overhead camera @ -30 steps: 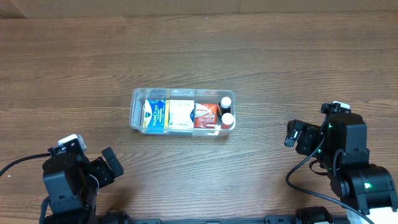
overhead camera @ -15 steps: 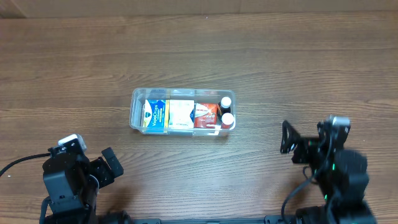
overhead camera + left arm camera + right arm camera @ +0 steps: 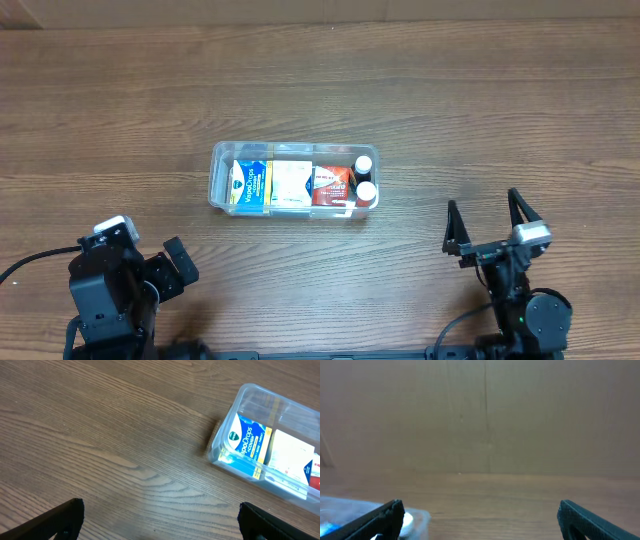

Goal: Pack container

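Note:
The clear plastic container (image 3: 222,160) sits at the table's middle. It holds a blue box (image 3: 248,185), a pale box (image 3: 290,183), a red box (image 3: 331,185) and two white-capped bottles (image 3: 365,177). In the left wrist view the container (image 3: 235,410) shows at the right with the blue box (image 3: 247,440) inside. In the right wrist view its corner (image 3: 417,517) shows at the lower left. My left gripper (image 3: 178,265) is open and empty at the front left. My right gripper (image 3: 487,222) is open and empty at the front right, fingers pointing toward the table's back.
The wooden table (image 3: 450,110) runs to a cardboard wall (image 3: 485,415) at the back. A black cable (image 3: 25,265) trails from the left arm at the front left edge.
My right arm has turned, so its open fingers now point toward the back. The left arm and the container have not moved.

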Available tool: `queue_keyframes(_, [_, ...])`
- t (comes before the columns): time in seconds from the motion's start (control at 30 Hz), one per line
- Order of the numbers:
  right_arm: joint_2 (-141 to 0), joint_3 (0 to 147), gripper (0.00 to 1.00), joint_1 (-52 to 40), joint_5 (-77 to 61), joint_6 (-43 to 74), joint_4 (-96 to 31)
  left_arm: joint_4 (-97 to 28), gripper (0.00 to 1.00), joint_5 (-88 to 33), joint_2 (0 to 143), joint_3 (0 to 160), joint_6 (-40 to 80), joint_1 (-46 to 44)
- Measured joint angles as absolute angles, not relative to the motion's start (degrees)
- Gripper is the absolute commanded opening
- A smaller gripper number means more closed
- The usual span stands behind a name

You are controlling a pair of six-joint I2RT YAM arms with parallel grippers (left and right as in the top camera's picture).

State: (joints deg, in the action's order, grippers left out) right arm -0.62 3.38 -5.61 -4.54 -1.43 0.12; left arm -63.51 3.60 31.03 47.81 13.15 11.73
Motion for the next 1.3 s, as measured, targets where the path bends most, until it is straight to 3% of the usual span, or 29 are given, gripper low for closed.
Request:
queue_keyframes(0.13, [-0.8,1.0,1.0,-5.6,-4.5,-5.1,-5.3,-63.5,1.0,3.6,31.0,47.8,13.1,11.7])
queue_keyframes(1.3, [-0.7,1.0,1.0,-5.6,-4.5,-7.5,-4.6,-64.4,1.0,3.7,30.8,47.8,13.0,11.7])
